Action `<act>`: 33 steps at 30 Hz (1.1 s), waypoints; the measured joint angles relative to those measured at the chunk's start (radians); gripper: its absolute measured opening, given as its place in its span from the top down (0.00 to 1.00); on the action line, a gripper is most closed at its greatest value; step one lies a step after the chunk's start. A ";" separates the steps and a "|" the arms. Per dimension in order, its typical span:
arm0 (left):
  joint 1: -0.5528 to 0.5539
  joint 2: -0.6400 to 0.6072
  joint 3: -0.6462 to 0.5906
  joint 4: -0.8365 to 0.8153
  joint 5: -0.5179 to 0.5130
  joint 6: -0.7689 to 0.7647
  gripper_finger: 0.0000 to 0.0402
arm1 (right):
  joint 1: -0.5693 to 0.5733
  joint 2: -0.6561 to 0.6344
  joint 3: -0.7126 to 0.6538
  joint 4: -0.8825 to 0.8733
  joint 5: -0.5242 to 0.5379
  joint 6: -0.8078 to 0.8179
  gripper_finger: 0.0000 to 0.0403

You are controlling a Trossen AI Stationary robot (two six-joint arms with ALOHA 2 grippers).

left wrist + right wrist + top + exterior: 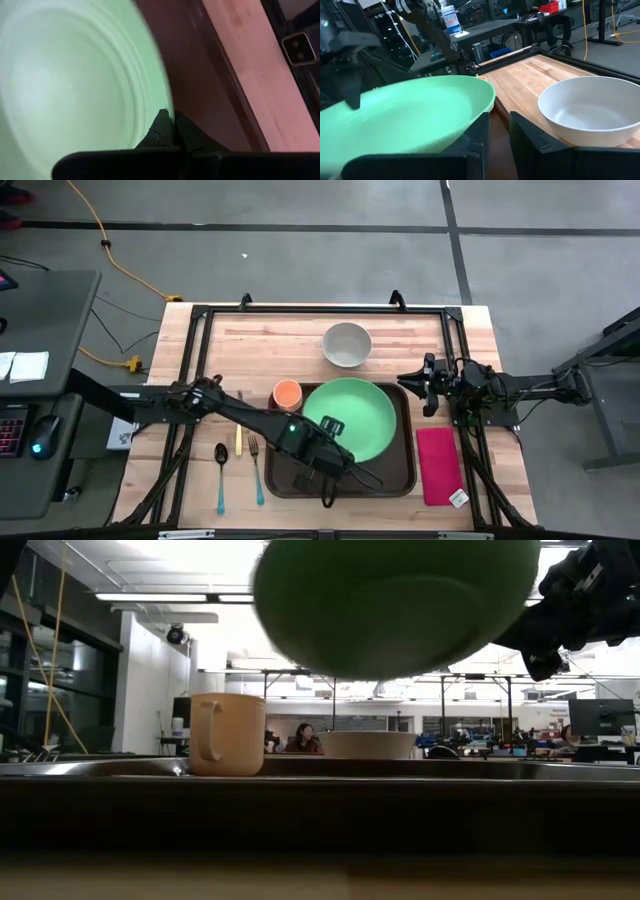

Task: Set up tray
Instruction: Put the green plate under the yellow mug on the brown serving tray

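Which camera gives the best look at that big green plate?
The high view: the whole green plate shows there, over the brown tray. The low view shows only its underside, raised. The left wrist view shows a blurred part, the right wrist view one tilted edge.

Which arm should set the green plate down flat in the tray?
Left. Its pincer is clamped on the green plate rim, holding it tilted above the tray; the right pincer sits beside the plate.
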State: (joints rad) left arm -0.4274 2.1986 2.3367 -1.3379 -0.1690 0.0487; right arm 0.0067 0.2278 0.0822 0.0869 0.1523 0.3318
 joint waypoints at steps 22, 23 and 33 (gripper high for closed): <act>-0.028 0.064 -0.001 0.007 -0.013 0.049 0.97 | 0.000 -0.005 0.001 0.008 -0.005 0.000 0.88; -0.033 0.068 -0.001 0.011 -0.013 0.052 0.97 | 0.000 -0.006 0.001 0.008 -0.005 0.000 0.88; -0.052 0.098 0.000 0.018 -0.034 0.045 0.97 | 0.000 -0.007 0.001 0.008 -0.010 0.001 0.87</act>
State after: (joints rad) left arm -0.4793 2.2967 2.3371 -1.3196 -0.2032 0.0939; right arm 0.0067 0.2203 0.0830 0.0948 0.1427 0.3332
